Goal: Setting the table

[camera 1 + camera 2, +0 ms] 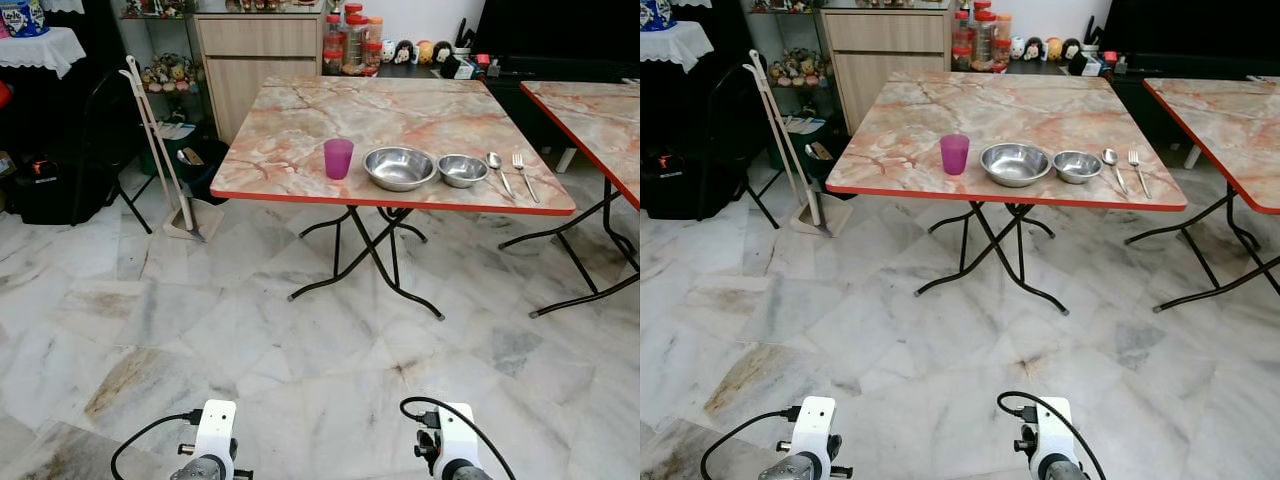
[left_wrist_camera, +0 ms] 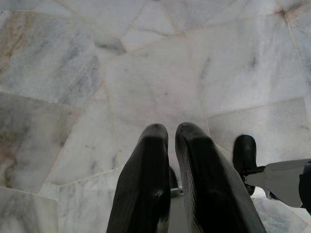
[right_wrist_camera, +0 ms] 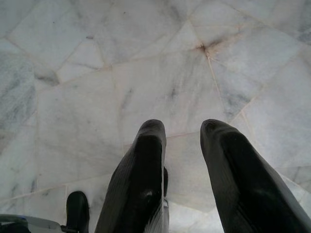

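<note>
Hanging low over the marble floor point(image 2: 146, 73): left gripper point(image 2: 170, 133) nearly pinched together on nothing, right gripper point(image 3: 182, 128) spread apart. Well ahead and above, near the table point(image 1: 300, 120) front edge: purple cup point(image 1: 338, 158), large bowl point(image 1: 399, 167), small bowl point(image 1: 462, 170), spoon point(image 1: 497, 168), fork point(image 1: 523, 172) (light, rigid, likely slippery steel). Gripping rims or sidewalls looking best; plenty of bare tabletop behind.

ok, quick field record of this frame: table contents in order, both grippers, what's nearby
table: marble-pattern folding table, red edge, ahead of the robot across the floor
row near front edge, robot's left to right: purple cup, large steel bowl, small steel bowl, spoon, fork
left gripper: hanging low over the marble floor, jaws nearly closed, empty
right gripper: hanging low over the floor, jaws apart, empty
nearby: second table on the right; dustpan and broom on the left
</note>
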### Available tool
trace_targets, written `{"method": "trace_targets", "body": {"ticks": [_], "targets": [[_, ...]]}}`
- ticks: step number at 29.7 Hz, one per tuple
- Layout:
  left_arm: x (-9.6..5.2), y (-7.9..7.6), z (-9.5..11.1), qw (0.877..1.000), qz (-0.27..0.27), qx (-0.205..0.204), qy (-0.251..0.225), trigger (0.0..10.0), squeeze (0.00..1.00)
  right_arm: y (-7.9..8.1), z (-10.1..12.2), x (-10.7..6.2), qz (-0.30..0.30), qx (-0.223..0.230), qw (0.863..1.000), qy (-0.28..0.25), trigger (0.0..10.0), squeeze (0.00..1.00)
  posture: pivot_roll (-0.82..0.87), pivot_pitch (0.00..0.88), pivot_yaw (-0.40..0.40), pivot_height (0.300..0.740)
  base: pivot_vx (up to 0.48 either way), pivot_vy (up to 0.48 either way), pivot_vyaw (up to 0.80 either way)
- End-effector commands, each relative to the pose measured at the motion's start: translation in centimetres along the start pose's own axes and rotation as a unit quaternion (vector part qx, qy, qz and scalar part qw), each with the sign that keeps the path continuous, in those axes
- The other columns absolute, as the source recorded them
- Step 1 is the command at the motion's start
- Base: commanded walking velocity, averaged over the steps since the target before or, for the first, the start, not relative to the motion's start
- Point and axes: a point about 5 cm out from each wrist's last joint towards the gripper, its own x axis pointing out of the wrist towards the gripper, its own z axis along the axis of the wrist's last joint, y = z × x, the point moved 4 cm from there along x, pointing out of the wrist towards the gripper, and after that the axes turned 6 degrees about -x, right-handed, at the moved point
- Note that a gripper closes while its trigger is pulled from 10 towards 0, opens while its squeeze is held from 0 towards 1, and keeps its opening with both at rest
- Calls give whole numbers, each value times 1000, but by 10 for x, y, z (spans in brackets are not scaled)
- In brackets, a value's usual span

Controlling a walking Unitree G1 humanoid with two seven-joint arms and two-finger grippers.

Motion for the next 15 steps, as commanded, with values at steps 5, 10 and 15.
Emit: {"method": "trace_targets", "body": {"ticks": [5,10,15], "targets": [[0,-1,-4,1000,-2,8,8,10000,0,-2,0,-1,-5,1,1000,-3,10000,0,-8,0,-29,740,382,0,0],[-1,-1,-5,1000,-3,7,10,10000,0,-3,-2,-1,-7,10,1000,2,10000,0,-8,0,-29,740,379,0,-310],[-1,-2,-6,1000,-3,7,11,10000,0,-3,-1,-1,-6,6,1000,0,10000,0,-7,0,-30,740,375,0,-428]]}}
